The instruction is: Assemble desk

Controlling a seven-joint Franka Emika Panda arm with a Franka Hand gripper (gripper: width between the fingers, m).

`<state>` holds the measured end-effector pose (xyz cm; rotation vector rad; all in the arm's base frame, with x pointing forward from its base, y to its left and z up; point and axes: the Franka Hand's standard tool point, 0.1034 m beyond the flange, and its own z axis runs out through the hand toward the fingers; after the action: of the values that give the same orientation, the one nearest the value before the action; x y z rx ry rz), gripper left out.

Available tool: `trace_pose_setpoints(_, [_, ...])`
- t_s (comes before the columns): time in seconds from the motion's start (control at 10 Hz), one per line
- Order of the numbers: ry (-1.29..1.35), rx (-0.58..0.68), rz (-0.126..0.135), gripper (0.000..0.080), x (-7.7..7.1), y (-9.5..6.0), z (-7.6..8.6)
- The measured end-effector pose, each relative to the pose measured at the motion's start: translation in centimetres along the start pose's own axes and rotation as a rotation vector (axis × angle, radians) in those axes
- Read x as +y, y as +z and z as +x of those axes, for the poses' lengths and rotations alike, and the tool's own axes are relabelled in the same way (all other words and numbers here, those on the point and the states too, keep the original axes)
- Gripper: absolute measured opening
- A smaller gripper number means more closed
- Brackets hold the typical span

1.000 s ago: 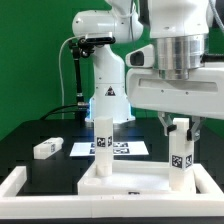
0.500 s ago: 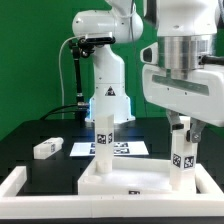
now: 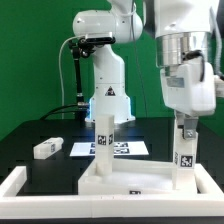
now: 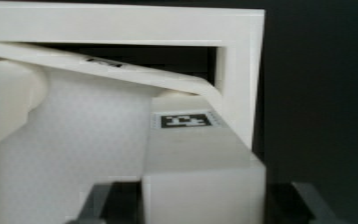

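one leg (image 3: 184, 155) gripped by hand (image 3: 184, 124)

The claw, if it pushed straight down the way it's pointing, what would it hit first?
Probably the desk slab, straight below the upright leg the claw is clamped on, though depth is hard to judge.

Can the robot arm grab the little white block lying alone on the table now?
Probably not yet: its tool is gripping an upright leg on the slab. The loose block has nothing over it.
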<state>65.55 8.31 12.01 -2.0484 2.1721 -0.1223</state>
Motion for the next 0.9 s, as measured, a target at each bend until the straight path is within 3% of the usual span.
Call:
trace_pose_setpoints(0.1, [0.084,0.000,0.111,0.0298,0.25,-0.15,0.15])
trace_pose_setpoints(0.5, [0.284,-0.024,0.108,0.0302,0.28,-0.19,0.26])
trace_pose_setpoints(0.8, [0.284,-0.024,0.108,0.0302,0.30,-0.16,0.30])
trace_pose_setpoints(0.9, [0.278,-0.024,0.107,0.0465,0.32,-0.13,0.27])
